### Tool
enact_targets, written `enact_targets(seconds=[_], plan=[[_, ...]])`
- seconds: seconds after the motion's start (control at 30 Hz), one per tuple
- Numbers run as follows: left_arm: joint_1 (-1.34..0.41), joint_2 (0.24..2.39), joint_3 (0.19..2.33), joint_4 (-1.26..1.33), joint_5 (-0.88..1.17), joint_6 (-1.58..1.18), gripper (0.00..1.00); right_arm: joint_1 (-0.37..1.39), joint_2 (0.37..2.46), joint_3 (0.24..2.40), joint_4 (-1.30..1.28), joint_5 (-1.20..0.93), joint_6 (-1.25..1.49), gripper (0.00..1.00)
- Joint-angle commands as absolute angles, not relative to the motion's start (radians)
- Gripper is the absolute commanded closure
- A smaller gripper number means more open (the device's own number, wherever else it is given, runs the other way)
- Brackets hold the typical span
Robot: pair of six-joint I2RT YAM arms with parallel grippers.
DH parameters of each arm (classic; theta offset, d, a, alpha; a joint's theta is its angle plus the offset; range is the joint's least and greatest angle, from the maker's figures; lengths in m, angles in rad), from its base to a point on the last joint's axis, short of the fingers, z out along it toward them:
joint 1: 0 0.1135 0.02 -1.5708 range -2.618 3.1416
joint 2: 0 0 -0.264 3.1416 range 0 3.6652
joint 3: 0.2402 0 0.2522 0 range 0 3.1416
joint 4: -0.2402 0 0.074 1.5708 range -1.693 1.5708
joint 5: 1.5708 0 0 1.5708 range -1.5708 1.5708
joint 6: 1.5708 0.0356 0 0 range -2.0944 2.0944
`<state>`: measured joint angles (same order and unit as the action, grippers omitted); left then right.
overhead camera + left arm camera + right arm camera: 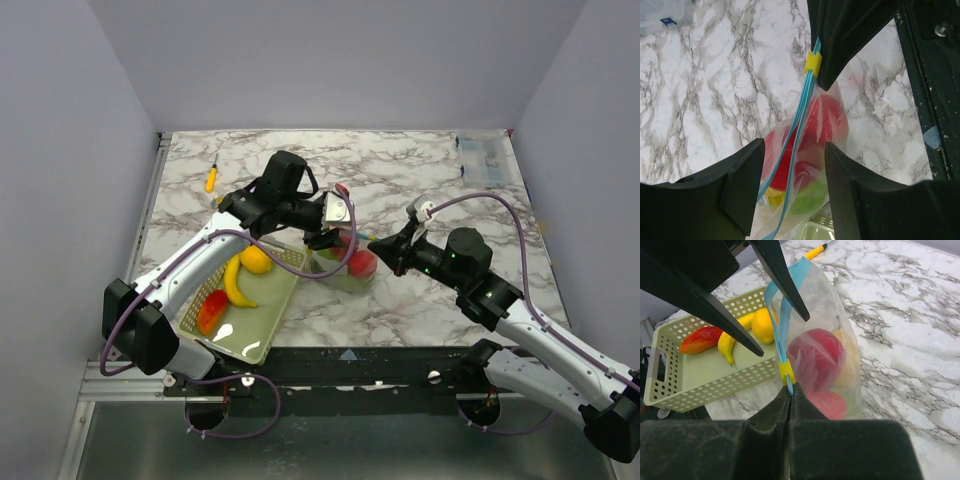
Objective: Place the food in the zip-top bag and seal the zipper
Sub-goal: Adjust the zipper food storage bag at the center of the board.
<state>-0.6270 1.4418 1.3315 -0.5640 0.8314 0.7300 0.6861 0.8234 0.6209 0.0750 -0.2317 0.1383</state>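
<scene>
The clear zip-top bag (345, 265) hangs upright over the middle of the table with red (816, 357), yellow and green food (810, 197) inside. My right gripper (791, 387) is shut on the near end of the light-blue zipper (785, 320), just below its yellow slider (785, 370). My left gripper (795, 147) is open, its fingers (745, 185) standing on either side of the zipper's far end without pinching it. More food lies in the pale green basket (715, 390): a banana (732, 337), a lemon (762, 325) and a red-orange fruit (700, 339).
The basket (285, 300) sits at the table's front left, right beside the bag. A yellow-orange screwdriver (211, 178) lies at the back left. A clear plastic box (485, 155) stands at the back right corner.
</scene>
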Motion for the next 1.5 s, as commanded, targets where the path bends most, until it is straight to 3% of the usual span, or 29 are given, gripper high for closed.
enact_targets(seconds=[0.0, 0.17, 0.57, 0.7, 0.97, 1.23, 1.47], plan=[[-0.651, 1.435, 1.416, -0.532, 0.977, 0.601, 0.47, 0.690, 0.796, 0.608, 0.114, -0.266, 0.130, 0.99], [-0.668, 1.476, 1.484, -0.529, 1.038, 0.467, 0.47, 0.690, 0.824, 0.629, 0.087, -0.279, 0.132, 0.99], [-0.713, 1.535, 1.513, -0.570, 0.995, 0.473, 0.52, 0.690, 0.804, 0.633, 0.077, -0.256, 0.141, 0.99], [-0.713, 1.559, 1.522, -0.567, 0.974, 0.455, 0.63, 0.690, 0.796, 0.634, 0.077, -0.254, 0.146, 0.99], [-0.713, 1.588, 1.545, -0.570, 0.987, 0.431, 0.71, 0.690, 0.814, 0.637, 0.075, -0.261, 0.145, 0.99], [-0.712, 1.602, 1.564, -0.626, 0.940, 0.456, 1.00, 0.690, 0.837, 0.638, 0.105, -0.174, 0.234, 0.99], [-0.688, 1.561, 1.503, -0.602, 0.862, 0.451, 1.00, 0.690, 0.792, 0.570, 0.223, -0.018, 0.448, 0.99]])
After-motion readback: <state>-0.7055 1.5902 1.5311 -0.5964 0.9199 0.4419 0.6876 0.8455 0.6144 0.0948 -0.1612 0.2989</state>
